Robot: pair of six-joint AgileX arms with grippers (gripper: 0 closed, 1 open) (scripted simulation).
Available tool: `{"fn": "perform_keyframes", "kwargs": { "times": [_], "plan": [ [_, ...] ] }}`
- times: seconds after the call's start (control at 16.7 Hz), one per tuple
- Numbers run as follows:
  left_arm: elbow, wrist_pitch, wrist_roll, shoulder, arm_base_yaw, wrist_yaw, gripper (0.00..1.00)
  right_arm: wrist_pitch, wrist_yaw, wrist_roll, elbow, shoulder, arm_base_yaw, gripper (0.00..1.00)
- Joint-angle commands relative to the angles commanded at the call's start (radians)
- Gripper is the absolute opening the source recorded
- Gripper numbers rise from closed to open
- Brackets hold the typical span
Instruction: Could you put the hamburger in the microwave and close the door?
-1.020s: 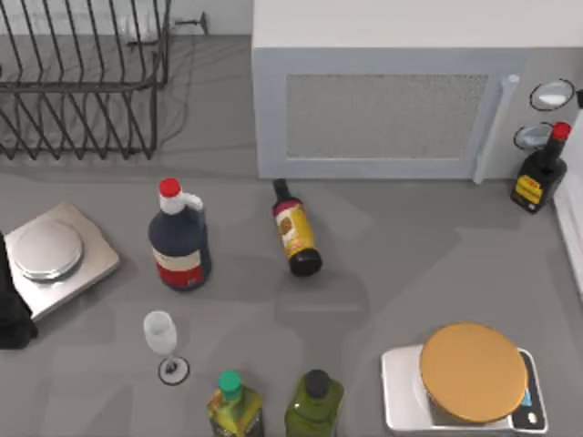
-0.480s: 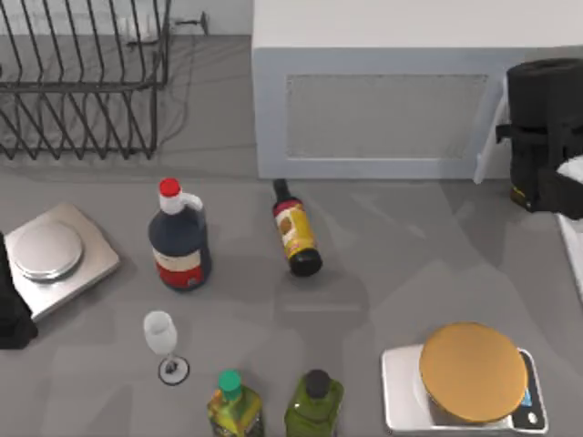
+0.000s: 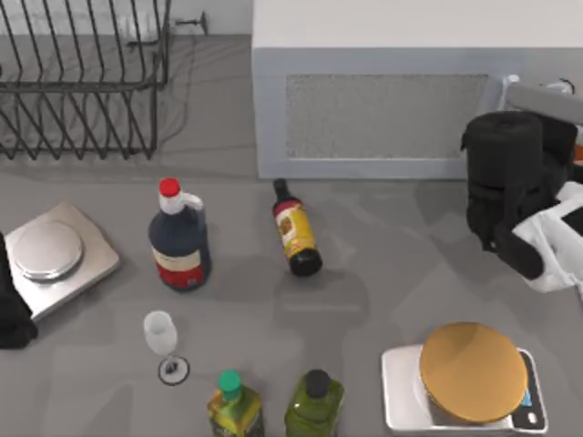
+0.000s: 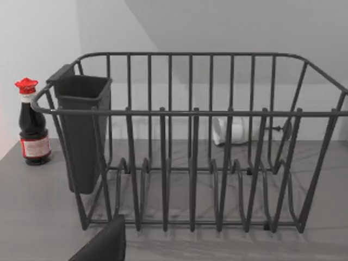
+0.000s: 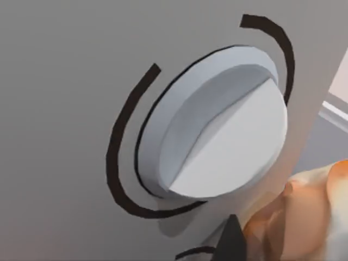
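Note:
The hamburger [image 3: 472, 371], in a white and orange wrapper, is at my right gripper. A smooth golden-orange disc lies on a white scale [image 3: 399, 391] at the front right of the table. At the back stands the pale microwave [image 3: 401, 32]. Its door [image 3: 383, 114] with the speckled window sits flush with the front. My right arm [image 3: 510, 182], black and bulky, hangs in front of the microwave's right end and covers the lower handle and the dials. Very close in the right wrist view is one round white dial [image 5: 217, 136]. My left arm [image 3: 14, 309] rests at the table's left edge.
A wire dish rack [image 3: 82, 82] fills the back left. On the table stand a silver scale [image 3: 55, 255], a dark jug with a red cap [image 3: 179, 241], a lying brown bottle [image 3: 296, 238], a wine glass [image 3: 162, 341] and two green bottles [image 3: 232, 410] [image 3: 314, 405].
My right arm came in from the right edge and moved left and forward in front of the microwave's right end, covering the dials and the red-capped bottle. Nothing else moved.

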Motion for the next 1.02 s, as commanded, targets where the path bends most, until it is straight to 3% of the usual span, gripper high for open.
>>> {"fn": "perform_keyframes", "kwargs": {
  "times": [0.18,0.96,1.02],
  "plan": [
    [0.0,0.0,0.0,0.0,0.0,0.0,1.0,0.0,0.0,0.0,0.0,0.0,0.0,0.0],
    [0.0,0.0,0.0,0.0,0.0,0.0,1.0,0.0,0.0,0.0,0.0,0.0,0.0,0.98],
    [0.0,0.0,0.0,0.0,0.0,0.0,1.0,0.0,0.0,0.0,0.0,0.0,0.0,1.0]
  ]
}}
